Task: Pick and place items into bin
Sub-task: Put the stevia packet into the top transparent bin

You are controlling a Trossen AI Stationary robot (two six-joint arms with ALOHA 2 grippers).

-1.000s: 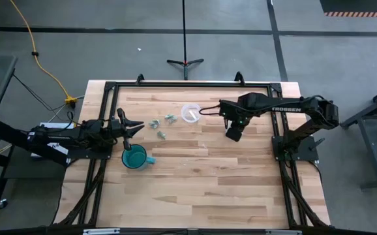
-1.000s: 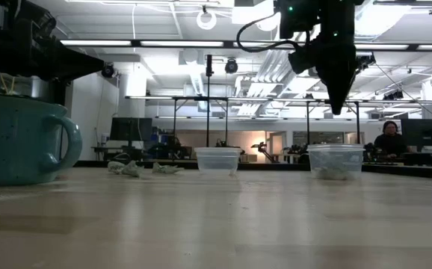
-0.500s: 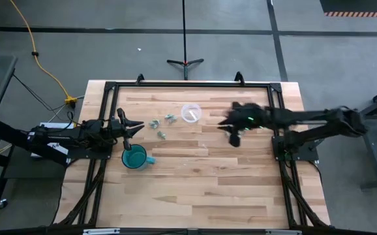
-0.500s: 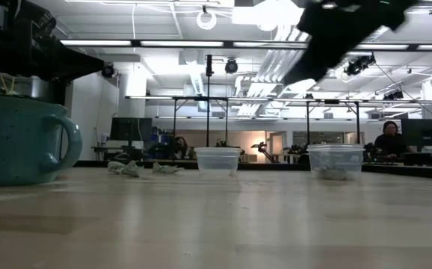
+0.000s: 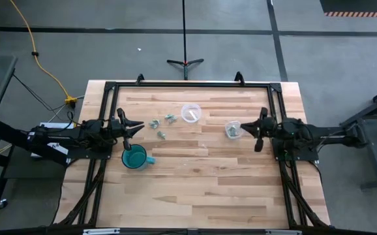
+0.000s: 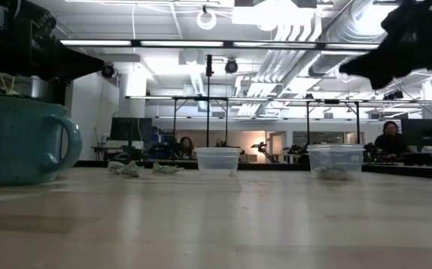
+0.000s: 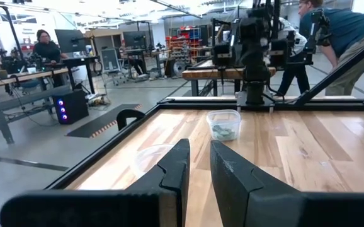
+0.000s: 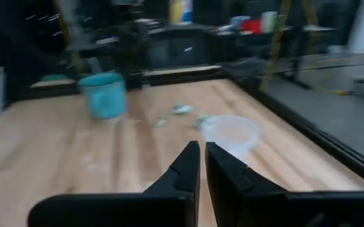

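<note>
Butcher-block planks, pale and striped with grain, make up the table, boxed in by a black metal frame. Centre-left of the high view sits a teal mug, round with a side handle, speckled and matte where it fills the left edge of the low view. Above and right of it, in the upper middle, the items lie loose on the wood: tiny crumpled green-grey scraps, clustered close together. Just right of them stands a clear plastic cup, round and thin-walled, looking empty from above. Further right, a second clear cup holds a small heap of the same pale scraps; the low view shows them piled at its bottom, right of centre.

Left gripper hovers at the left edge of the table, just above the mug, its dark angular fingers parted by a narrow gap in its wrist view and holding nothing. Right gripper sits at right of centre, close beside the filled cup, fingers almost together with a thin slit between them in its wrist view, also empty.

No readable lettering shows on the arms, mug or cups. Beyond the table, a person sits at a desk at the far right of the low view.
</note>
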